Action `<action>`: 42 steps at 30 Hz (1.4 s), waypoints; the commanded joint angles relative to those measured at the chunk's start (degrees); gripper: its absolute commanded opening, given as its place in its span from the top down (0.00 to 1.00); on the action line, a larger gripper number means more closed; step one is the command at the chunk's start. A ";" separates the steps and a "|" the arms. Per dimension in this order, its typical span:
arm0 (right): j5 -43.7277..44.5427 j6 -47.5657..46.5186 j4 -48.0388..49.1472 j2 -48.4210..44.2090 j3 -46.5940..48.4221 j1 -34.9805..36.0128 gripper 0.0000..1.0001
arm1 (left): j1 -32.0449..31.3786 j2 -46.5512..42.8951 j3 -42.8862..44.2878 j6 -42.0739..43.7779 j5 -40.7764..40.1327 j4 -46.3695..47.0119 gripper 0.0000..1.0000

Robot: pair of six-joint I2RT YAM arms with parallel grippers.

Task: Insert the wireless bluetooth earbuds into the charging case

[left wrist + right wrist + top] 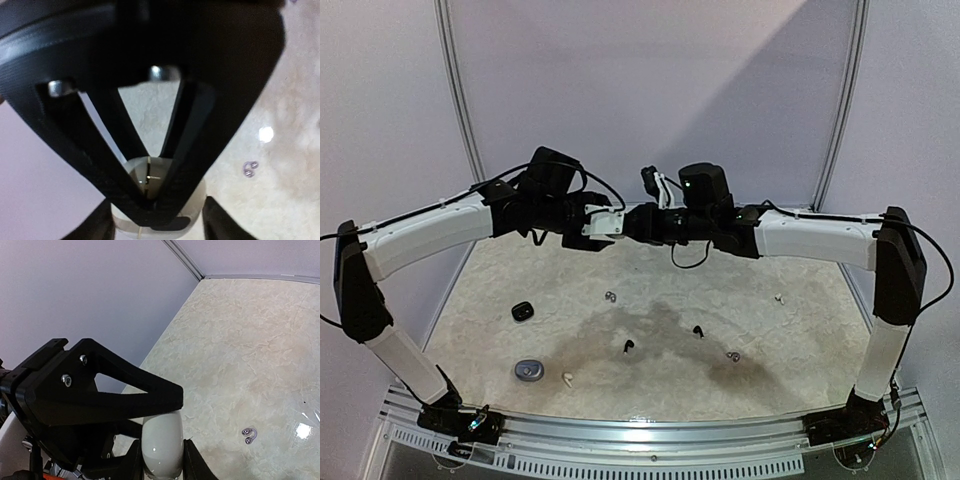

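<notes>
A white pebble-shaped charging case (162, 440) is held high above the table by my right gripper. It also shows in the left wrist view (150, 177), where a seam line runs down it. My right gripper (162, 465) is shut on its sides. My left gripper (156, 227) is open around it, one finger (110, 395) lying across its top. In the top view the grippers meet at the back centre (625, 224), hiding the case. On the table lie earbuds: a silvery one (610, 296), two black (628, 346) (698, 330), another silvery one (733, 356), two white (566, 379) (780, 298).
A black case (522, 311) and a grey case (528, 371) lie on the marbled table (800, 340) at the left. Grey walls with metal rails stand behind and to both sides. A silvery earbud also shows below in both wrist views (250, 168) (248, 435).
</notes>
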 commanded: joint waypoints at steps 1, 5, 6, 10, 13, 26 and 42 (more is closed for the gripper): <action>0.01 -3.07 -0.35 -2.92 -1.93 0.27 1.00 | 1.66 -1.84 3.22 -14.96 8.14 -12.14 0.07; -2.83 -12.52 -4.62 -6.86 -1.91 0.15 1.00 | 8.62 -5.96 1.80 -29.10 23.40 -18.43 0.01; -4.64 -14.94 -6.64 -7.72 -1.57 0.20 1.00 | 10.12 -7.53 1.03 -32.19 27.08 -18.82 0.01; -11.59 -27.83 -7.26 -12.10 -1.67 0.27 1.00 | 12.07 -14.27 -4.42 -43.38 36.46 -16.20 0.01; -16.24 -32.03 -6.13 -13.56 -1.21 0.23 1.00 | 12.03 -18.92 -10.96 -54.53 45.55 -6.27 0.07; -18.81 -35.97 -0.38 -13.81 0.30 2.27 1.00 | 7.80 -20.40 -27.49 -83.24 48.58 49.08 0.35; -17.76 -35.00 -0.20 -13.69 -0.09 2.74 1.00 | 4.34 -16.77 -25.60 -79.64 52.05 50.42 0.89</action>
